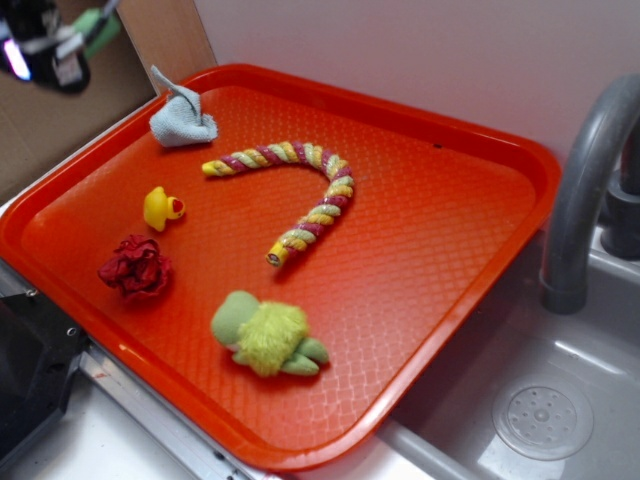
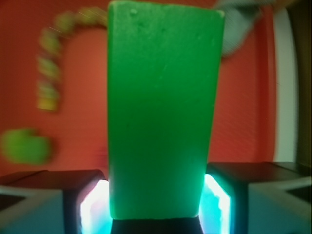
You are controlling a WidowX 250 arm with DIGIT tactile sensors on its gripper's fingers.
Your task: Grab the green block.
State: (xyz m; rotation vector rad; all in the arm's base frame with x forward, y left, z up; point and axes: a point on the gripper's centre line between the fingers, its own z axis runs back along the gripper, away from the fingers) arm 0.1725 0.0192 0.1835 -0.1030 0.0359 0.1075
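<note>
The green block (image 2: 161,112) fills the middle of the wrist view, a matte green bar held between my two fingers and pointing away from the camera. In the exterior view my gripper (image 1: 85,40) is raised high at the top left corner, above the far left edge of the orange tray (image 1: 450,200), with the green block (image 1: 95,28) sticking out of it, blurred. The gripper is shut on the block. The fingertips are partly cut off by the frame edge.
On the tray lie a grey cloth (image 1: 180,115), a striped rope toy (image 1: 300,190), a yellow rubber duck (image 1: 162,208), a red crumpled thing (image 1: 136,268) and a fuzzy lime-green plush toy (image 1: 268,335). A grey faucet (image 1: 585,190) and sink (image 1: 540,415) stand at the right.
</note>
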